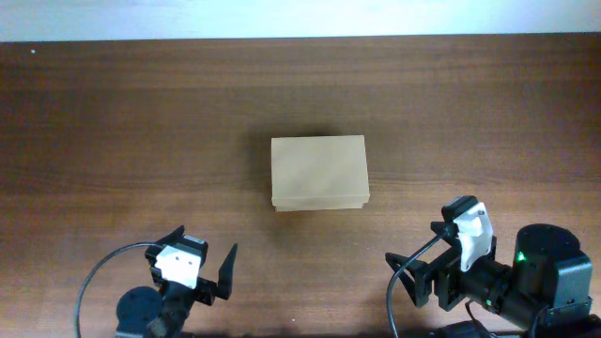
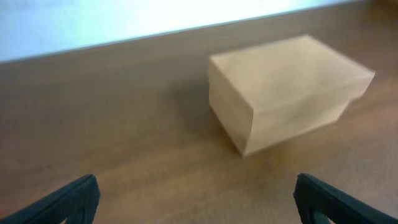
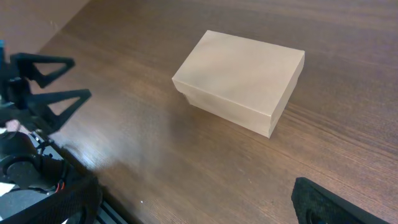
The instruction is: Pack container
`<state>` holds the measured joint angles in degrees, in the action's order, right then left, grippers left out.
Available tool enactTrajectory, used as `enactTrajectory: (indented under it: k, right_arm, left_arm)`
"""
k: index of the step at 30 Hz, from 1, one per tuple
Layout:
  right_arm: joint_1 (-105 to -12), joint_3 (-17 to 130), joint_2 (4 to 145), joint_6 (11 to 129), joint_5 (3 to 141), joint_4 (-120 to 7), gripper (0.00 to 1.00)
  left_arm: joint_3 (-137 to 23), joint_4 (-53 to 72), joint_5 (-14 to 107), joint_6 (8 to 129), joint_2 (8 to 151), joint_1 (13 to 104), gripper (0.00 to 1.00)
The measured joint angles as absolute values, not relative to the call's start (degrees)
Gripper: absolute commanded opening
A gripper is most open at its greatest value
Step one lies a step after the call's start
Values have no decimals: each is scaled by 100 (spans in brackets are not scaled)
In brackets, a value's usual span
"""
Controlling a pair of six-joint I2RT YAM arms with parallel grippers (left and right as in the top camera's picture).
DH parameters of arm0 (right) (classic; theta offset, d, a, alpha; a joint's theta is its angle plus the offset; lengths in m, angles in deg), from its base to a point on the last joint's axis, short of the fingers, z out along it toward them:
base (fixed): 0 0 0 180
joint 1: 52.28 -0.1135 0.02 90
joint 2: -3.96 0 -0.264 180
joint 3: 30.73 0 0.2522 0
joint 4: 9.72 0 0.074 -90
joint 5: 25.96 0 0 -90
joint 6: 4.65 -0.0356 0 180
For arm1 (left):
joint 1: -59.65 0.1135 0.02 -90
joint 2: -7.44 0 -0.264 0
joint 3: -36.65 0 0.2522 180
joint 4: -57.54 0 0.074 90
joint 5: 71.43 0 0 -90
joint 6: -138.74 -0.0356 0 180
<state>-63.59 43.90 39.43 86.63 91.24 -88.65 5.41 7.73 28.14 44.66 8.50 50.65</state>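
Note:
The container (image 1: 319, 171) is a plain brown cardboard box with its lid down, standing on the middle of the dark wooden table. It also shows in the left wrist view (image 2: 292, 87) and in the right wrist view (image 3: 239, 78). My left gripper (image 1: 202, 252) is at the front left, open and empty, well short of the box; its fingers (image 2: 196, 196) are spread wide over bare wood. My right gripper (image 1: 418, 246) is at the front right, open and empty (image 3: 196, 199), also apart from the box. No tape roll or pens are in view.
The table's far edge (image 1: 300, 39) meets a pale surface at the back. The left arm (image 3: 37, 87) and its cables show at the left of the right wrist view, by the table's front edge (image 3: 93, 186).

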Motion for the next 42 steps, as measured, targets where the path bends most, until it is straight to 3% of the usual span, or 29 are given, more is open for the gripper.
enactTrajectory:
  k: [6, 34, 42]
  right_arm:
    - [-6359, 4390, 3943, 8665, 9124, -8865, 99]
    - [-6359, 4390, 3936, 8722, 8862, -8869, 99]
    - [-6359, 3974, 2592, 8825, 7738, -8701, 99]
  left_arm:
    - [1285, 1588, 2816, 4578, 833, 5032, 99]
    - [1352, 1586, 2685, 4598, 833, 4984, 100]
    - [1355, 1584, 2683, 4598, 829, 4984, 99]
